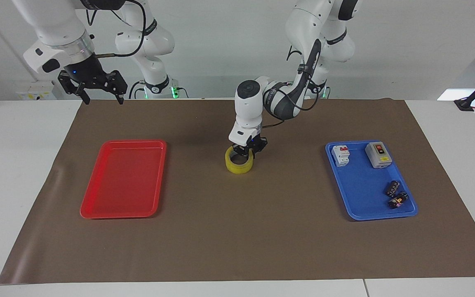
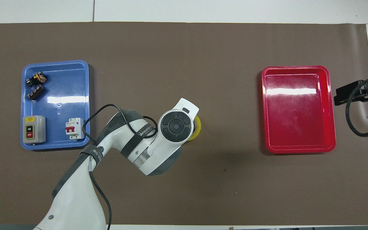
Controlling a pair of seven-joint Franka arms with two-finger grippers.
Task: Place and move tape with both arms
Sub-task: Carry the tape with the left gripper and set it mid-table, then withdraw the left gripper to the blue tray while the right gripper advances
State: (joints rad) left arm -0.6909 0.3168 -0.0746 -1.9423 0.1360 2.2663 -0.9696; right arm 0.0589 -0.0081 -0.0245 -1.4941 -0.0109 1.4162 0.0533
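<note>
The yellow tape (image 1: 239, 165) lies level at the middle of the brown mat (image 1: 237, 231), between the two trays, and seems to rest on it. My left gripper (image 1: 249, 149) reaches down onto the roll's rim on the side nearer the robots and is shut on the tape. In the overhead view the left arm's wrist covers the gripper, and only a sliver of the tape (image 2: 198, 129) shows. My right gripper (image 1: 103, 100) hangs open and holds nothing, over the mat's edge at the right arm's end; that arm waits.
An empty red tray (image 1: 97, 181) sits toward the right arm's end. A blue tray (image 1: 361, 194) toward the left arm's end holds a white breaker (image 1: 340, 155), a grey switch box (image 1: 378, 154) and two small black cylinders (image 1: 395, 194).
</note>
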